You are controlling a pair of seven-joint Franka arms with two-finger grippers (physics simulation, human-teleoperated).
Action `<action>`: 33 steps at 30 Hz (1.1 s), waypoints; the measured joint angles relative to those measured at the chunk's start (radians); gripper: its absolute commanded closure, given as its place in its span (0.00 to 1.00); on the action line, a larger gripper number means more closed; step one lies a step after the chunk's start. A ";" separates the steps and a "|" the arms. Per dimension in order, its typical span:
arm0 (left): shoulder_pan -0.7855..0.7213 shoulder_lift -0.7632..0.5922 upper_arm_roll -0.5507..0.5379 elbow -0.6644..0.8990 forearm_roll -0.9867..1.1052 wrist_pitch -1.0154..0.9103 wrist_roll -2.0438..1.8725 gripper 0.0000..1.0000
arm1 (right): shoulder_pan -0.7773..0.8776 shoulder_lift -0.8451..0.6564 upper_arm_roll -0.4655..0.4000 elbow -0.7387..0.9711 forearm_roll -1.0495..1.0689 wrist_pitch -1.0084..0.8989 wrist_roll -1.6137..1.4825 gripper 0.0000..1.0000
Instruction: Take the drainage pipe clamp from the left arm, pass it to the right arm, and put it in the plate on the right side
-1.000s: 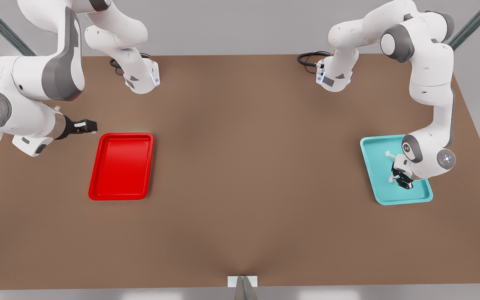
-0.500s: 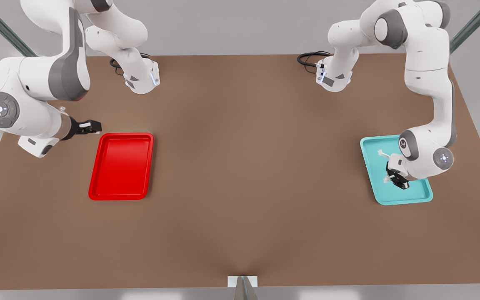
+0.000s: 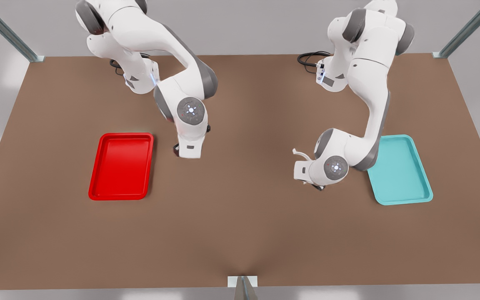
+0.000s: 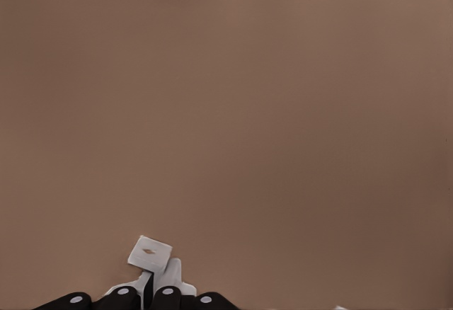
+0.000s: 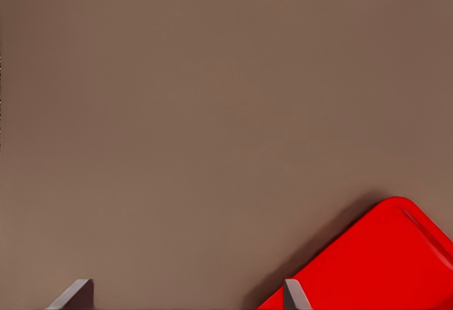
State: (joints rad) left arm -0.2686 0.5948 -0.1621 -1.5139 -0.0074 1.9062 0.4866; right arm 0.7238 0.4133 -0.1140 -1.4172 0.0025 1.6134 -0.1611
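Brown worktop (image 3: 240, 216), grey backdrop, two white arms mounted at the far edge. Red plate (image 3: 96, 183) lies toward the front view's left, teal tray (image 3: 398, 196) toward the front view's right.

Change over the last second: the left arm (image 3: 369, 96) has swung off the teal tray toward the middle of the worktop, and the tray now lies bare. The drainage pipe clamp (image 3: 300, 154) went with it; in the front view a white curved end pokes out just beside the wrist, off the tray and over bare worktop. In the left wrist view the left tool (image 4: 150, 297) has its fingertips drawn close together on the clamp's white tab, so the grip looks held.

The right arm (image 3: 173, 46) has also swung in, from outside the plate to a spot just beside the plate's inner edge. Its right tool (image 5: 187, 296) points down at the worktop; the right wrist view shows two finger tips set wide apart with nothing between them, plate corner near one tip. From the front its fingers are hidden under the wrist, so I go by the wrist view alone.

Judgement: pickup done, both arms converging for the handover. They are well apart at this moment; transfer and placing not yet done.
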 measured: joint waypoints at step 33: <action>-0.145 0.185 -0.159 0.288 -0.011 -0.023 -1.264 0.79 | 0.176 0.066 -0.001 -0.196 -0.162 0.716 -0.348 0.00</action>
State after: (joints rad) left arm -0.4133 0.7799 -0.3216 -1.2261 -0.0183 1.8836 -0.7777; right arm 0.8996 0.4797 -0.1149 -1.6133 -0.1600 2.3291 -0.5090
